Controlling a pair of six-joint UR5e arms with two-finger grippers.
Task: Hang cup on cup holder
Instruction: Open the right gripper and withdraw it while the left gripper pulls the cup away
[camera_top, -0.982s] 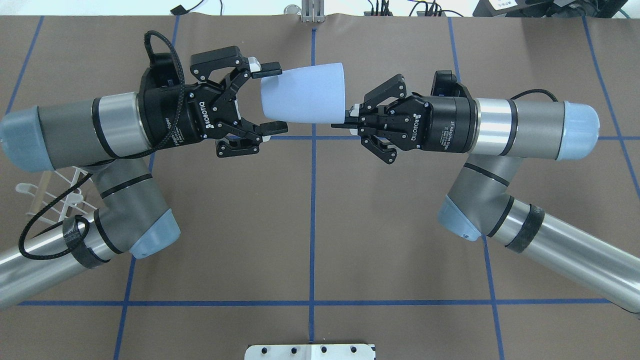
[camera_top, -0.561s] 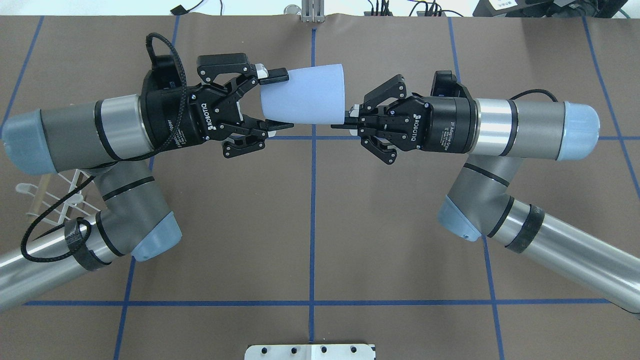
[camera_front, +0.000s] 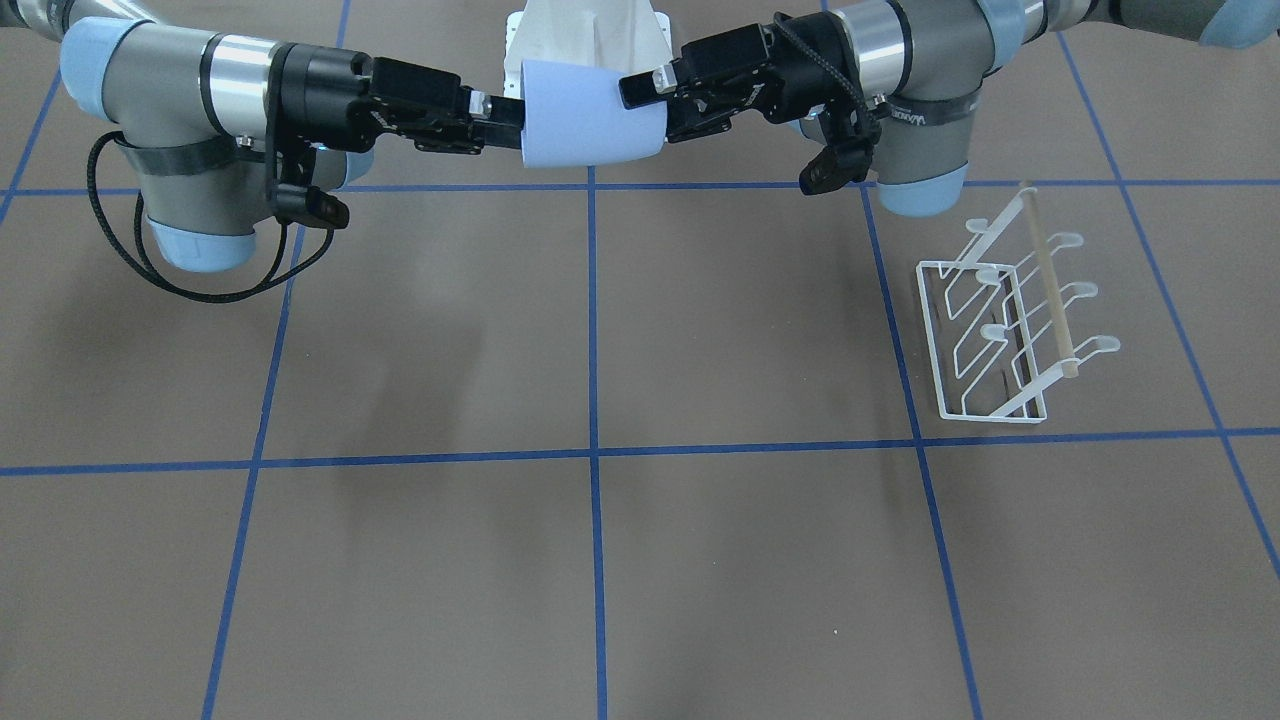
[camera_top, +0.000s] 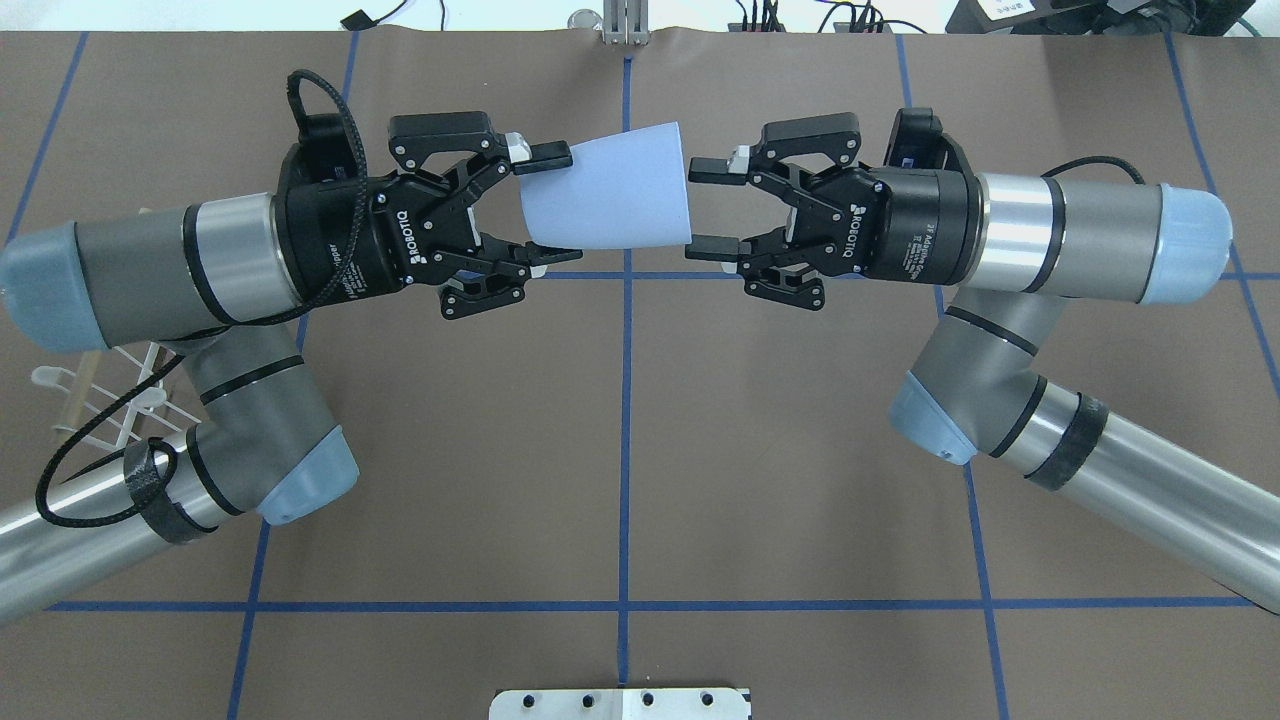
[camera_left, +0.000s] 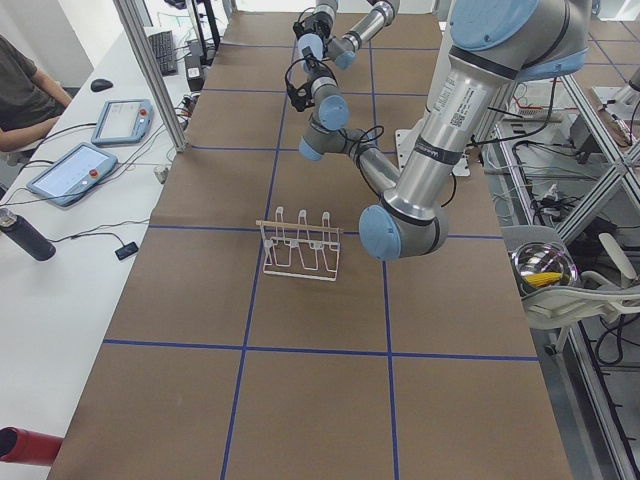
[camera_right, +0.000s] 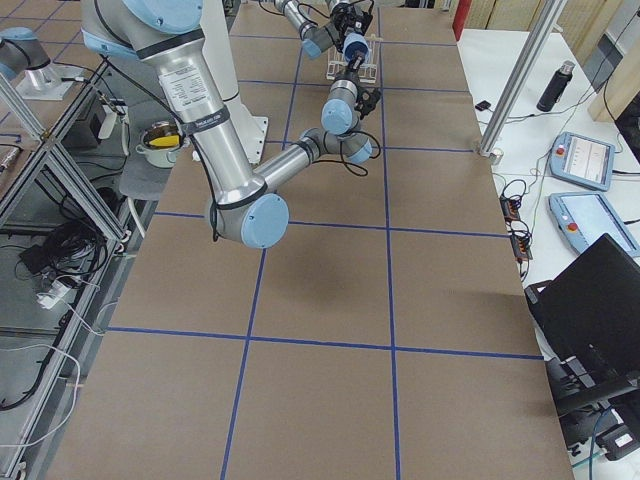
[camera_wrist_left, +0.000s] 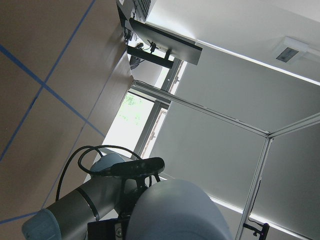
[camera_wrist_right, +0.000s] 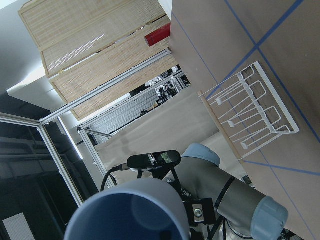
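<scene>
The pale blue cup (camera_top: 610, 200) lies on its side in the air between both grippers, above the table's far middle. My left gripper (camera_top: 545, 205) is shut on its narrow base. My right gripper (camera_top: 705, 207) is open, its fingers just beyond the wide rim and clear of it. In the front-facing view the cup (camera_front: 585, 115) has the left gripper (camera_front: 655, 110) on its right and the right gripper (camera_front: 500, 120) on its left. The white wire cup holder (camera_front: 1000, 320) stands on the table on my left side. It is mostly hidden under my left arm in the overhead view (camera_top: 90, 400).
The brown table mat carries a blue tape grid (camera_top: 625, 440). A metal plate (camera_top: 620, 703) sits at the near edge. The white robot base (camera_front: 590, 30) stands behind the cup. An operator (camera_left: 25, 95) and tablets sit past the table's far side.
My left gripper closed on the cup's base. My right gripper let go of the rim, opened and drew back slightly to the right.
</scene>
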